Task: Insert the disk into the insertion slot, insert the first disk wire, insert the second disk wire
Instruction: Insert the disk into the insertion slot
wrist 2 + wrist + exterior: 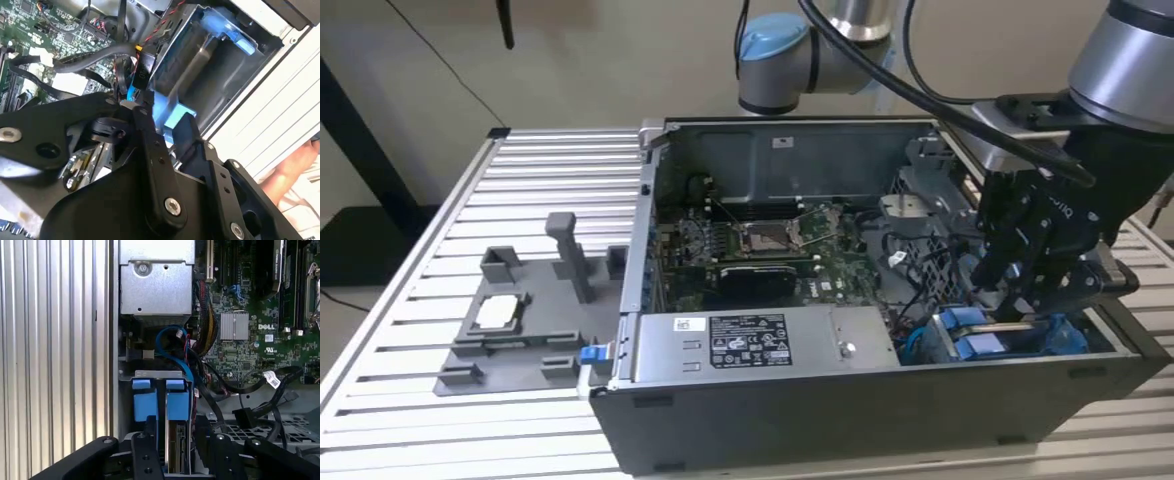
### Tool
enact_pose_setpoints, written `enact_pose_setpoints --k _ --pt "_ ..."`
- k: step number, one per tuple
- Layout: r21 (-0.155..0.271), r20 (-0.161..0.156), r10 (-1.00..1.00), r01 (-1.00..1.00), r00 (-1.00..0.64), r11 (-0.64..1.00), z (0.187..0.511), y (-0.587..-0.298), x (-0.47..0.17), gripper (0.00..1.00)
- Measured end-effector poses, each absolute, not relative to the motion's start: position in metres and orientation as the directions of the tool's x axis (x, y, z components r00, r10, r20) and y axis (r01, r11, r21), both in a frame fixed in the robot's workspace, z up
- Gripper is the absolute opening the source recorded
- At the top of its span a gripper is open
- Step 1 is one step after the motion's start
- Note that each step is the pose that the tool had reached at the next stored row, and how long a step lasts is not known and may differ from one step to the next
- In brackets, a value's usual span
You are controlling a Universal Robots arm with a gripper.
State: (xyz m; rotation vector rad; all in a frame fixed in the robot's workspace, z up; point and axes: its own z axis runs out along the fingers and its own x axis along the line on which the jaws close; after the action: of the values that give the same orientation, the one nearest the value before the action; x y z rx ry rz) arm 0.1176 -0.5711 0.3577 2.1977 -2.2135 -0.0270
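With claw (1022,310) clamped on the disk (176,445), held on edge and seemingly partway into the insertion slot (159,374) at four o'clock in the exterior view, long axis pointing down.

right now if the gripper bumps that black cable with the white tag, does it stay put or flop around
Probably floppy: the black cable sags in a loose curve, with no clip seen holding it. Likely light too, so a nudge should swing it and its white tag aside rather than meet resistance.
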Motion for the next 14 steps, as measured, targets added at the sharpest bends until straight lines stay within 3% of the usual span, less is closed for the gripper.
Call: enact_pose_setpoints --k 1,14 --pt "0.028 0.004 -1.0 -1.0 -0.007 0.007 0.358 -0.571 0.118 0.47" --pt "0.025 0.003 -1.0 -1.0 -0.007 0.007 0.383 -0.57 0.117 0.47"
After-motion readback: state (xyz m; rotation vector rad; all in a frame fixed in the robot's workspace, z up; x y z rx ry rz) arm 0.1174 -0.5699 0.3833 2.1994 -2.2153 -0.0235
